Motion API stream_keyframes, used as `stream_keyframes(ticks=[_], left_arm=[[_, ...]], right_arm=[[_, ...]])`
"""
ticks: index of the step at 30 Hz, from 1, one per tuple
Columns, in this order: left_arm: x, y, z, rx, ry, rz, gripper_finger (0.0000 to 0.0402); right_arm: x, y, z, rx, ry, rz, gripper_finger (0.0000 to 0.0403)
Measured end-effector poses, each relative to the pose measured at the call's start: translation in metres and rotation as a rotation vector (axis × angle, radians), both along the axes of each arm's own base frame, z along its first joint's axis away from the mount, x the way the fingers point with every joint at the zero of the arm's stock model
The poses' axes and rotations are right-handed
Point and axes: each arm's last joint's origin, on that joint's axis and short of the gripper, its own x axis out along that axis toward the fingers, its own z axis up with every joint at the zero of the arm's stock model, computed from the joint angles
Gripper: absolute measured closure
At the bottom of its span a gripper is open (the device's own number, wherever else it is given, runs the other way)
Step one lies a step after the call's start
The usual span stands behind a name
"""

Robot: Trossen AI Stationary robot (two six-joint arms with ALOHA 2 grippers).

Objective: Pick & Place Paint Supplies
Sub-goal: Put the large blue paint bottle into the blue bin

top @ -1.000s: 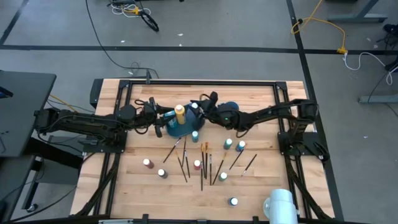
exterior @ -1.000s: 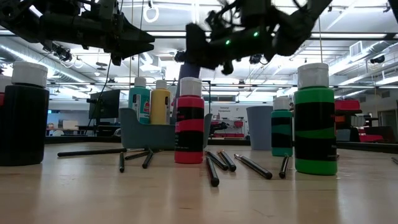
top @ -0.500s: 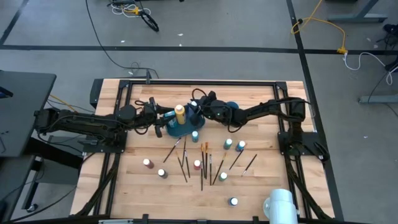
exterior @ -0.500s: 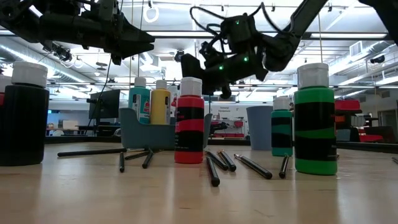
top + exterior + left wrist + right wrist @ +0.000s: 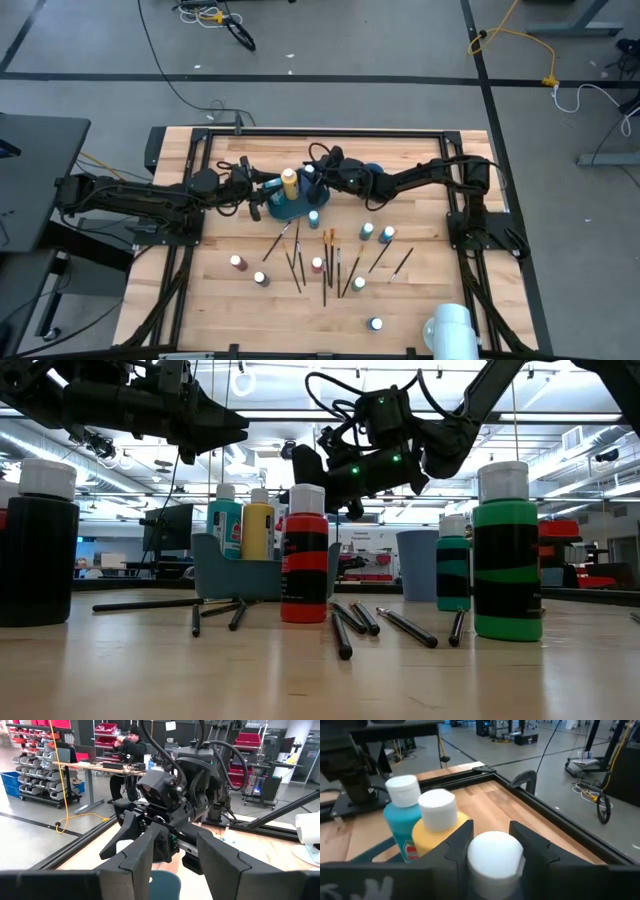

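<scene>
The right gripper [image 5: 490, 851] has its two dark fingers closed on the white cap of a paint bottle [image 5: 495, 855], one finger on each side of the cap; it hangs over the teal bin [image 5: 291, 206] at the far middle of the table [image 5: 420, 300]; just beside the held cap stand a yellow bottle [image 5: 439, 822] and a teal bottle [image 5: 405, 812], both white-capped and upright in the bin; the right arm reaches in from the right side of the table. The left gripper [image 5: 172, 857] waits with its fingers spread apart and nothing between them, just left of the bin, facing the right gripper. A blue cup [image 5: 370, 172] sits behind the right arm, right of the bin. Nearer than the bin, loose bottles [image 5: 237, 262] stand upright across the middle of the table, and thin dark paintbrushes [image 5: 325, 268] lie flat among them; from the low view a red bottle [image 5: 304, 555] and a green bottle [image 5: 507, 550] stand in front. A person [image 5: 130, 742] stands at a desk in the room beyond.
</scene>
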Motion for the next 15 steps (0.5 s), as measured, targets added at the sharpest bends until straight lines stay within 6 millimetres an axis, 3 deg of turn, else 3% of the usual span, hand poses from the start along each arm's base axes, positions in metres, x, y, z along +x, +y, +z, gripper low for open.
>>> stream_keyframes(ticks=[15], left_arm=[[0.0,0.0,-0.0014,-0.002,0.014,0.0,0.0239]], right_arm=[[0.0006,-0.0003,0.0057,-0.083,-0.03,0.052,0.0234]])
